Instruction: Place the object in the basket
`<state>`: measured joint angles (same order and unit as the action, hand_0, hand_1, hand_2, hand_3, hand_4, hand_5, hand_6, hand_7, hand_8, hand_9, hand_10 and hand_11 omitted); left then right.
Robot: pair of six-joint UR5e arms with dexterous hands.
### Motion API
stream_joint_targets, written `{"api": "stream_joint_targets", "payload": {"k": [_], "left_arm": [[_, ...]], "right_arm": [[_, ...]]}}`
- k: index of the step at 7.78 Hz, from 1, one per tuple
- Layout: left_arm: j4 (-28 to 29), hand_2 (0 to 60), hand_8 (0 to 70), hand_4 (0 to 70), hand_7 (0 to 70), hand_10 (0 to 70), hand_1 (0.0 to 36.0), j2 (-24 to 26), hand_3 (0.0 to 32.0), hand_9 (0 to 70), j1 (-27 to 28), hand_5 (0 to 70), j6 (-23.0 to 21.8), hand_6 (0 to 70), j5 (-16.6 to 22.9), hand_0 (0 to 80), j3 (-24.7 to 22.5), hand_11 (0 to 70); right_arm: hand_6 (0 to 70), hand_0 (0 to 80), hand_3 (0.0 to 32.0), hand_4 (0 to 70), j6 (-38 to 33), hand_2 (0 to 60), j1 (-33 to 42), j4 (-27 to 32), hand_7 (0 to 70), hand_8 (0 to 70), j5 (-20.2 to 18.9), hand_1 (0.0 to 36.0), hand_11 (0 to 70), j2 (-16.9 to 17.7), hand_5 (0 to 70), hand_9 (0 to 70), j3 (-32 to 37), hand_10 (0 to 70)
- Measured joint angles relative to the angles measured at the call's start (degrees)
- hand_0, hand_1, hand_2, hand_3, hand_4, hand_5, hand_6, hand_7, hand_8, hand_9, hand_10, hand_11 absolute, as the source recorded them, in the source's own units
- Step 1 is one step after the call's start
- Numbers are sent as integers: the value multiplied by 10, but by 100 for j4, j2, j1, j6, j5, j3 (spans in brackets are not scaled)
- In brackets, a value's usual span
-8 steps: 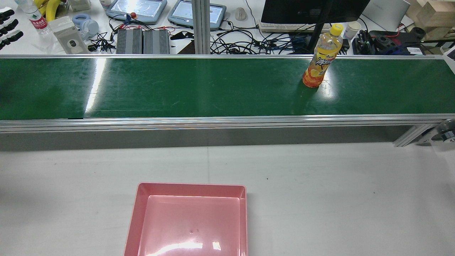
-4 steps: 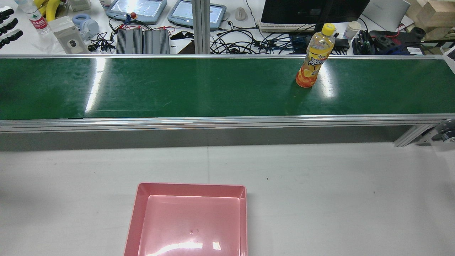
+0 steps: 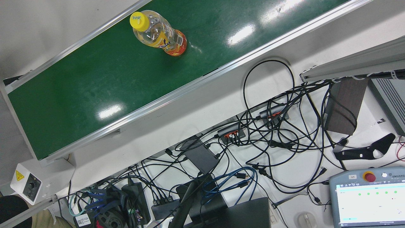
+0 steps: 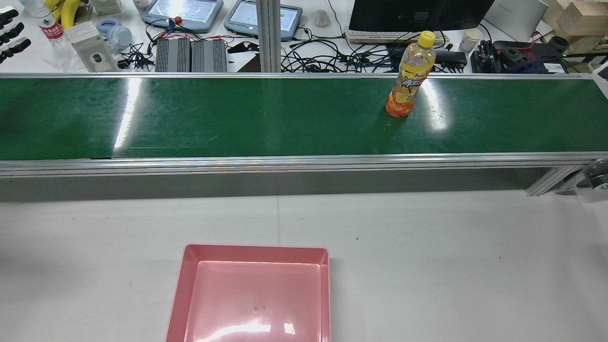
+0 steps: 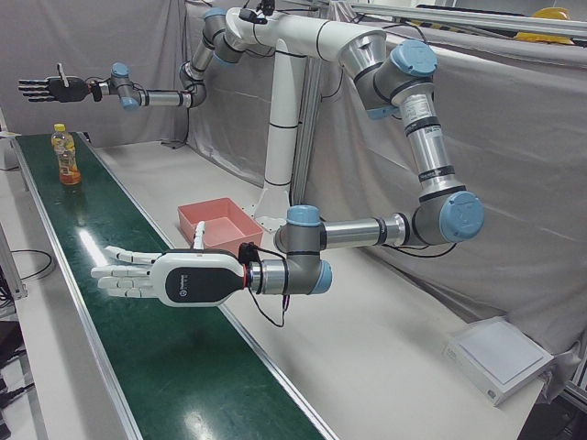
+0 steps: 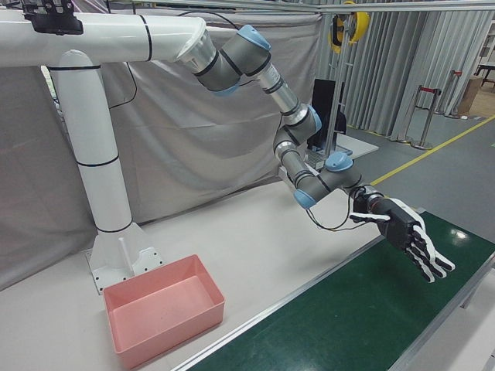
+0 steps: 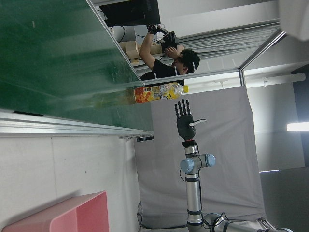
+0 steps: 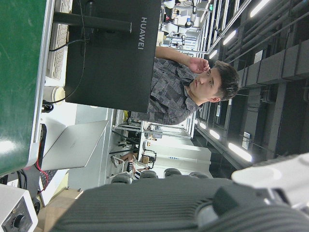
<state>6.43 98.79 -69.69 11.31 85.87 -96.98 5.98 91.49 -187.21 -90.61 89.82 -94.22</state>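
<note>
Bottle (image 4: 409, 78): we see it upright on the belt (image 4: 237, 118).
Basket (image 4: 251, 294): on the desk (image 4: 427, 261).
Left hand (image 5: 165, 280): spread wide over the belt.
Right hand (image 5: 50, 89): spread wide, apart from the bottle.

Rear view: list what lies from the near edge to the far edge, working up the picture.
Pink plastic basket → bare grey-white tabletop → aluminium conveyor rail → green conveyor belt carrying the upright orange drink bottle with yellow cap → cluttered desk with black monitor.
</note>
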Motion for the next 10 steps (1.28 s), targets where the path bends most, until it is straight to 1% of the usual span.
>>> {"api": "stream_joint_targets", "payload": {"k": [1,6,10], "left_arm": [[-1,0,42,120,1,52,34,0,4,49,-4,144,-10,11,0,589,-16,90],[-8,0,41,113,1,55,31,0,8,49,3,142,-17,9,0,581,-49,94],[-19,0,41,121,1,53,41,-6,8,51,-63,145,-33,11,0,589,-163,92]], "right_arm": [[0,0,0,0,0,0,0,0,0,0,0,0,0,0,0,0,4,0],[0,0,0,0,0,0,0,0,0,0,0,0,0,0,0,0,13,0],[0,0,0,0,0,0,0,0,0,0,0,0,0,0,0,0,2,0]]}}
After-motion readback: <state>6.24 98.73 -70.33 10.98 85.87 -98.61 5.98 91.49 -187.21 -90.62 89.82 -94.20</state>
